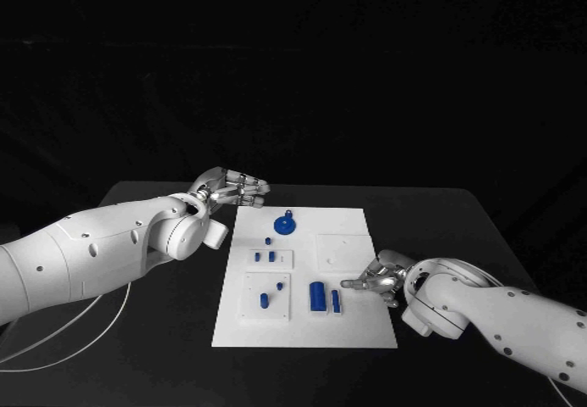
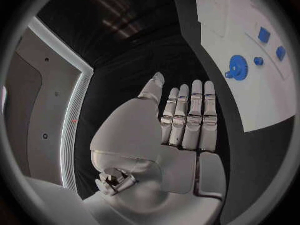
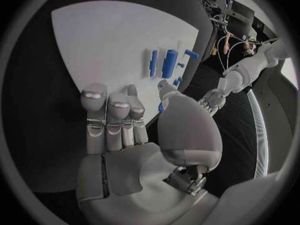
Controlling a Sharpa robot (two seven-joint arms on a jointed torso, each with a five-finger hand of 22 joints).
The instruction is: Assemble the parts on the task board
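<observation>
Here your silver right hand (image 1: 377, 281) hovers mostly closed, holding nothing, just beside the blue cylindrical part (image 1: 317, 296) lying on the white task board (image 1: 354, 331); your left hand (image 1: 232, 190) likewise holds nothing.

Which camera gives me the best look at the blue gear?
The left wrist view: the blue gear lies large and unobstructed on the task board. The head view shows it small; I can't pick it out in the right wrist view.

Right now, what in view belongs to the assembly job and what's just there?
Job:
board
blue gear
blue cylinder
blue bar
small blue pegs
left hand, open
right hand, mostly closed

Just there:
table
white cable
</observation>
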